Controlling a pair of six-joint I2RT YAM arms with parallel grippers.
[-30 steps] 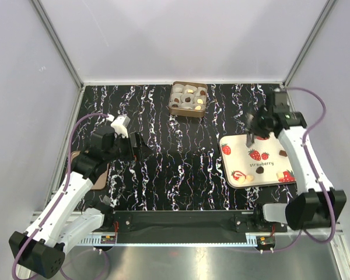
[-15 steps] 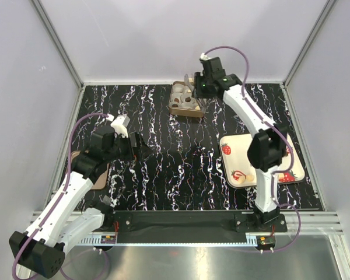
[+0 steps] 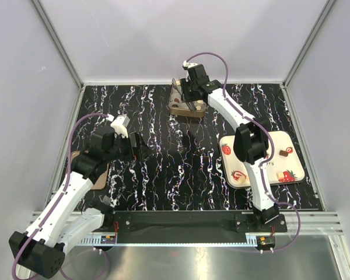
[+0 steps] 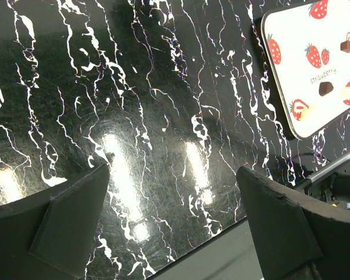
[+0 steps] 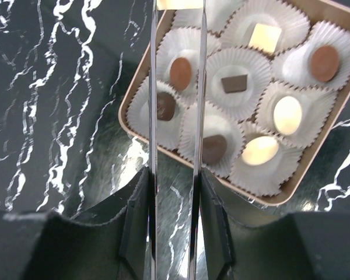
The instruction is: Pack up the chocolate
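Black marbled table (image 3: 163,175), glossy and crossed by white veins, lies between plain white walls (image 3: 181,41). At its far middle stands a shallow tan box (image 5: 130,102), turned cornerwise in the right wrist view and lined with white pleated paper cups (image 5: 220,67). Eight chocolates (image 5: 287,115) show in it, one to a cup, all smooth. A cream oval (image 5: 260,150) has its long axis nearly across that picture. A brown oval (image 5: 325,63) and the other cream oval stand with the long axis up and down. A flat dark square (image 5: 234,84) and a pale square (image 5: 264,38) lie level, and each is turned a little. The right gripper (image 5: 175,175) is over the near corner of the box. Its padded fingers press on thin metal tweezers (image 5: 153,87), whose two shiny blades run straight up the picture with a narrow gap between them. A round brown piece (image 5: 180,73) and a darker piece (image 5: 165,106) appear inside this gap. Another dark piece (image 5: 213,149) lies just right of the right blade. Whether the blades touch any piece I cannot tell. More chocolates rest on the white tray (image 4: 294,29) with red strawberry prints at the right side, among them a dark lump (image 4: 325,88) and a brown cube (image 4: 348,41). The left gripper (image 4: 172,175) hangs above bare table, well apart from them, with its fingers spread wide and nothing between them.
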